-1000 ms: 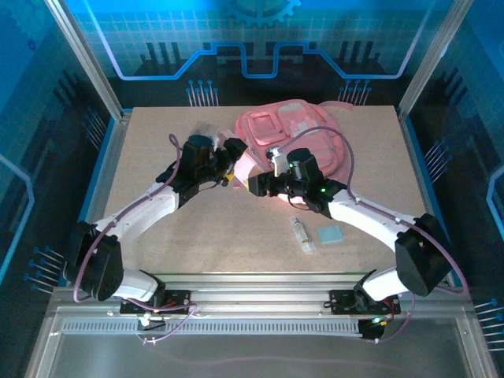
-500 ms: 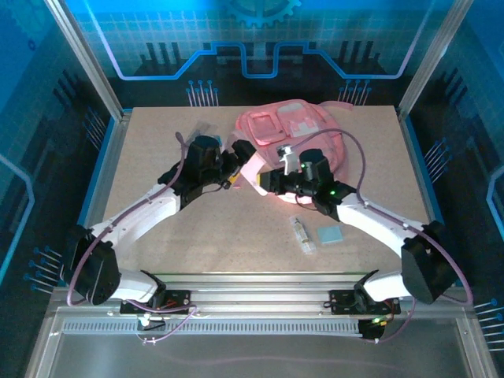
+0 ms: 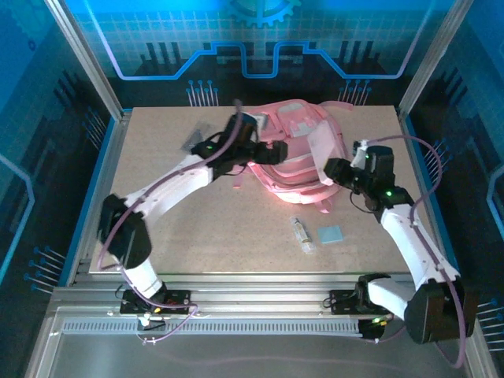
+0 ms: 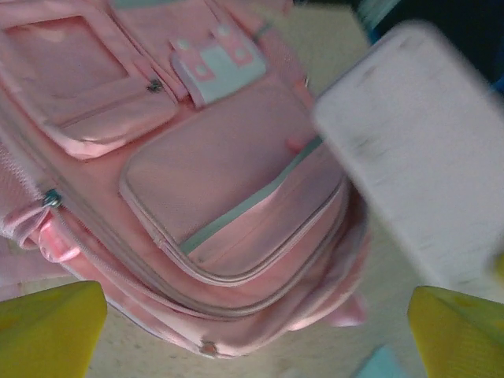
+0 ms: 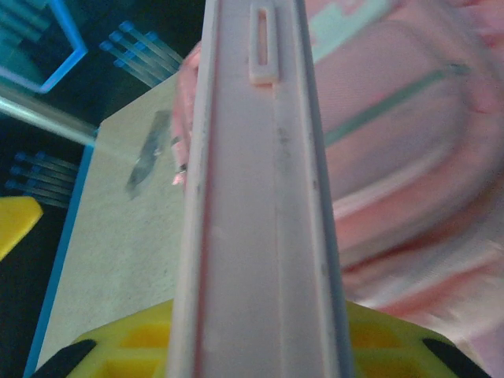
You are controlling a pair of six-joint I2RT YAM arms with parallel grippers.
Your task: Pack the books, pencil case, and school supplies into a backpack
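The pink backpack (image 3: 295, 161) lies flat at the back middle of the table, front pockets up (image 4: 220, 181). My left gripper (image 3: 264, 150) hovers over it, open, yellow fingertips (image 4: 55, 327) far apart with nothing between them. My right gripper (image 3: 337, 169) is at the backpack's right side, shut on the pale-pink pencil case (image 3: 323, 146), which sticks up over the bag and shows edge-on (image 5: 260, 197) in the right wrist view. The whitish tube (image 3: 301, 234) and light-blue pad (image 3: 331, 234) lie on the table in front of the bag. The dark grey item (image 3: 194, 140) lies to the left. The books are out of view.
The beige tabletop (image 3: 197, 228) is framed by metal rails and blue walls. A pink strap end (image 3: 324, 206) pokes out of the backpack toward the tube. Both arm bases sit at the near edge.
The left arm moved a little right, from the backpack's left edge to over the bag. The right arm pulled back to the right, carrying the pencil case. The backpack lies as before, only less hidden by the arms.
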